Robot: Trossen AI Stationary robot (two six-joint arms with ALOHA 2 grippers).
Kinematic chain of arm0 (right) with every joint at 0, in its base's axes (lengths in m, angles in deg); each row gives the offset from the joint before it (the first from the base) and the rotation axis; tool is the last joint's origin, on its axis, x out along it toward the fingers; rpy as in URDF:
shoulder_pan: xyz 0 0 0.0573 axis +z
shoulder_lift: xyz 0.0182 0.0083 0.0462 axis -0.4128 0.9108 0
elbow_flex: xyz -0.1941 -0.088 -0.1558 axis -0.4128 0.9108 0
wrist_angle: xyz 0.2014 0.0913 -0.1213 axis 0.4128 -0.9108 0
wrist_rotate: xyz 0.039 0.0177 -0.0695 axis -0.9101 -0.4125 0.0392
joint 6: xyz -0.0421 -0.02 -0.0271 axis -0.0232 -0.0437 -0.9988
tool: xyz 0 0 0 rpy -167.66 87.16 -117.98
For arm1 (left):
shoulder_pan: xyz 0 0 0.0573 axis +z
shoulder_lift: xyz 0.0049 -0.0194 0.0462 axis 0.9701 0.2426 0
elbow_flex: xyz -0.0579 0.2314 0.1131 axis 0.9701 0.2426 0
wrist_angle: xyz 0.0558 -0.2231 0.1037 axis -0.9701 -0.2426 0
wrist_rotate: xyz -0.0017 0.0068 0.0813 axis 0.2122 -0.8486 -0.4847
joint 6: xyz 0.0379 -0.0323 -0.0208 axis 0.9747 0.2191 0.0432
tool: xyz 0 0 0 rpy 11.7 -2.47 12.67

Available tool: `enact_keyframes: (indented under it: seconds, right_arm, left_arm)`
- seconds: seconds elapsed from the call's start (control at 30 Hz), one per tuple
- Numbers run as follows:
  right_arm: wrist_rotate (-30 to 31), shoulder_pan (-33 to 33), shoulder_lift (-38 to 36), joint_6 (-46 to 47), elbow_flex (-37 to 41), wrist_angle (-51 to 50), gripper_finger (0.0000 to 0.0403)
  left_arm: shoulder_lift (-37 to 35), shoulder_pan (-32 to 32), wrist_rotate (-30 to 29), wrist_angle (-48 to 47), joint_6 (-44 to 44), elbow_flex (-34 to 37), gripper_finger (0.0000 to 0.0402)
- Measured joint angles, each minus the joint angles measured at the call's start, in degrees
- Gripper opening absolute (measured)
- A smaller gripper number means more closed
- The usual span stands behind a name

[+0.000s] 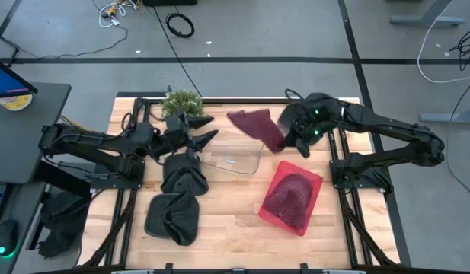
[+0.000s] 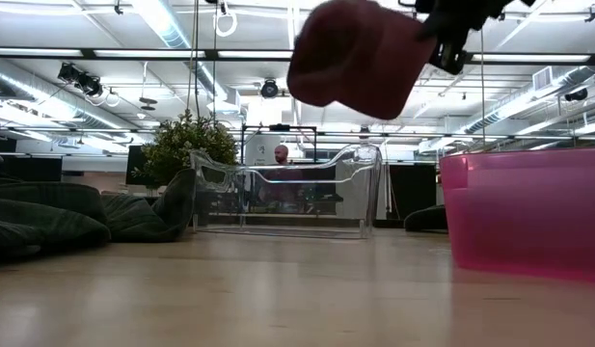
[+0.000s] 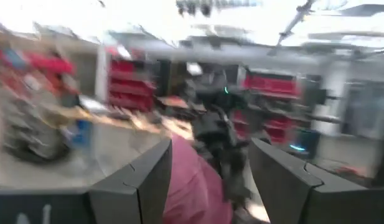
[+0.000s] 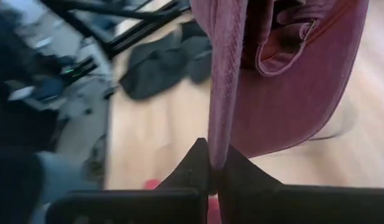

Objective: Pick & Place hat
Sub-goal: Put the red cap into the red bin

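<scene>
A maroon hat (image 1: pixel 257 126) hangs in the air, pinched at its edge and drooping above the table's far side, between the clear bin (image 1: pixel 233 156) and the pink bin (image 1: pixel 317 183).

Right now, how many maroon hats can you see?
2. One maroon hat hangs pinched in the right gripper above the table beside the clear bin; another lies in the pink bin. More may be hidden beneath it.

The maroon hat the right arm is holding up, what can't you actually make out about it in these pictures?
- Maroon hat, low view: top cut off by the frame edge.
- Right wrist view: right pincer, shut on its fabric, hides the gripped edge.
- Left wrist view: motion blur smears it.
- High view: too small for any stitching or logo.
</scene>
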Motion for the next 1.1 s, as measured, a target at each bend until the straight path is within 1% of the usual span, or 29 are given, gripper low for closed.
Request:
enact_keyframes:
  seconds: [0.07,0.2,0.3,0.4,0.5,0.57,0.77,0.93,1.0,1.1]
  right_arm:
    - [0.0,3.1,-0.2,2.5,0.0,0.0,0.0005]
    - [-1.1,8.0,-0.1,6.5,0.0,1.0,0.0005]
    - [-1.5,10.6,-0.1,8.7,0.0,2.7,0.0005]
    - [-1.4,12.3,-0.1,10.3,0.0,5.4,0.0005]
    - [-1.5,13.1,-0.1,11.6,0.0,9.0,0.0004]
    - [-2.1,13.5,-0.1,12.5,0.0,12.0,0.0004]
    - [-4.6,15.1,-0.1,15.4,0.0,20.2,0.0004]
    - [-5.4,16.6,-0.1,16.8,0.0,22.0,0.0004]
    - [-5.4,16.9,-0.1,16.8,0.0,22.0,0.0004]
    - [-5.4,16.9,0.1,16.8,0.0,22.1,0.0004]
  left_arm:
    - [0.1,1.9,3.9,-6.9,-3.3,-2.7,0.0216]
    - [0.5,5.4,12.6,-24.5,-3.4,-11.7,0.0216]
    - [1.7,7.4,16.1,-38.7,-2.8,-18.6,0.0216]
    - [2.7,9.2,20.8,-46.5,-1.8,-24.2,0.0216]
    - [3.9,10.5,28.2,-49.1,-2.1,-27.5,0.0216]
    - [4.5,10.7,31.3,-50.1,-2.1,-28.5,0.0216]
    - [5.7,10.7,32.0,-50.0,-2.4,-28.8,0.0216]
    - [6.7,11.1,31.4,-50.2,-3.5,-28.7,0.0216]
    - [7.3,11.6,34.1,-49.2,-4.2,-28.7,0.0216]
    - [8.1,11.7,39.1,-48.0,-7.6,-28.6,0.0216]
